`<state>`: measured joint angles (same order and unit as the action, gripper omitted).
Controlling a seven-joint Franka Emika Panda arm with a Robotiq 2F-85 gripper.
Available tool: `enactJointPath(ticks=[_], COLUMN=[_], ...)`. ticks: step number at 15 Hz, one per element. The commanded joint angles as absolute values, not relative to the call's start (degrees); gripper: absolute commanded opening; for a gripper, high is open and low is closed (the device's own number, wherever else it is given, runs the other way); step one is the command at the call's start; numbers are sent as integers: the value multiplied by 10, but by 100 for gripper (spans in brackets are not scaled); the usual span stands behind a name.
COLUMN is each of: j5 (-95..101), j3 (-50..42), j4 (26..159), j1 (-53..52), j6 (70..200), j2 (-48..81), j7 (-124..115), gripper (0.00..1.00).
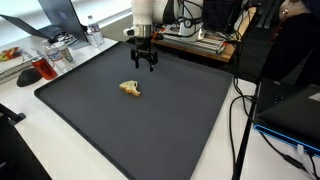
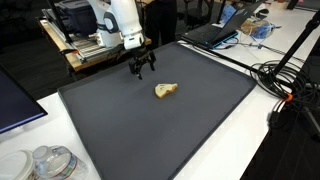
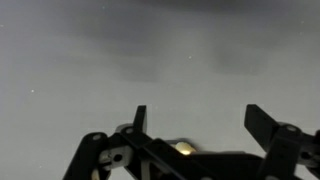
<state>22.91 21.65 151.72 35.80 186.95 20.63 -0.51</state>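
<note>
My gripper (image 1: 145, 62) hangs open and empty just above the far part of a dark grey mat (image 1: 100, 125); it also shows in the other exterior view (image 2: 141, 68). A small tan, lumpy object (image 1: 130, 89) lies on the mat, a short way nearer the camera than the gripper, apart from it; it shows in both exterior views (image 2: 166, 90). In the wrist view the two black fingers (image 3: 200, 125) stand wide apart over bare grey mat, with nothing between them. A small yellowish spot (image 3: 182, 148) shows behind the gripper body.
A wooden-framed rack with equipment (image 1: 195, 40) stands behind the mat. Clear plastic cups and bottles (image 1: 60, 50) sit at one side, a red-topped item (image 1: 30, 72) near them. Cables (image 2: 285, 85) and laptops (image 2: 215, 32) lie off the mat's edges. The white table (image 1: 20, 140) surrounds the mat.
</note>
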Motion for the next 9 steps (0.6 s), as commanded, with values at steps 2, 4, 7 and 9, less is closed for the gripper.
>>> enactJointPath(ticks=[2,4,7,9], j5=[247,234,235,235], j3=[371,348,393,397], j4=[1467,1481,1466,1466], j1=[553,523,589,590], j6=[1826,1837,1815,1815], j2=[276,261,270,272], j7=[23,16,32,32], gripper=[100,100,100,100])
